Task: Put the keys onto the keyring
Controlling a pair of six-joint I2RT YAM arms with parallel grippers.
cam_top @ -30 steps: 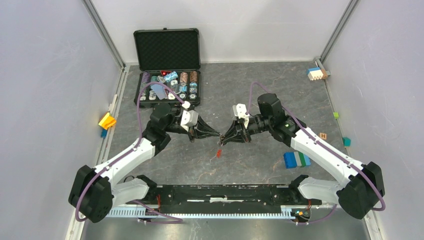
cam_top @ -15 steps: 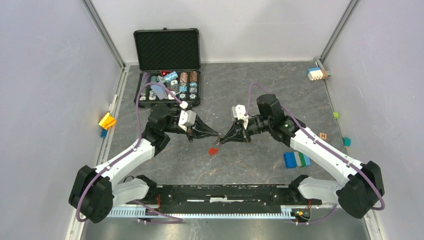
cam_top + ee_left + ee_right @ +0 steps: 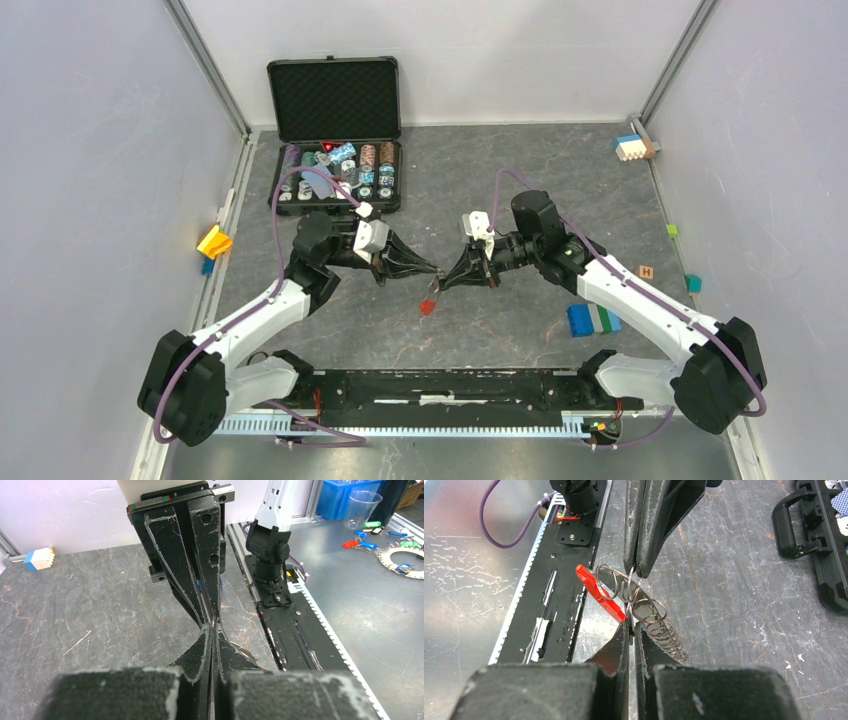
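In the right wrist view the keyring (image 3: 630, 591) hangs between both grippers. It has silver rings, a coil spring (image 3: 667, 636) and a red tag (image 3: 600, 593). My right gripper (image 3: 631, 625) is shut on it at the rings. My left gripper (image 3: 635, 572) comes from above and is shut. A thin silver strip, which looks like the key's blade (image 3: 631, 582) edge-on, runs from its tips into the rings. The key's black head is hidden. In the top view the left gripper (image 3: 436, 271) and right gripper (image 3: 444, 282) meet tip to tip, with the red tag (image 3: 427, 307) dangling below.
An open black case (image 3: 333, 100) with chips stands at the back left. A blue-green block (image 3: 592, 319) lies by the right arm. Small blocks (image 3: 632, 148) sit at the back right and a yellow piece (image 3: 214, 241) at the left wall.
Both grippers stay tip to tip and have hardly moved. The red tag swung left and now hangs a little lower left of the tips.
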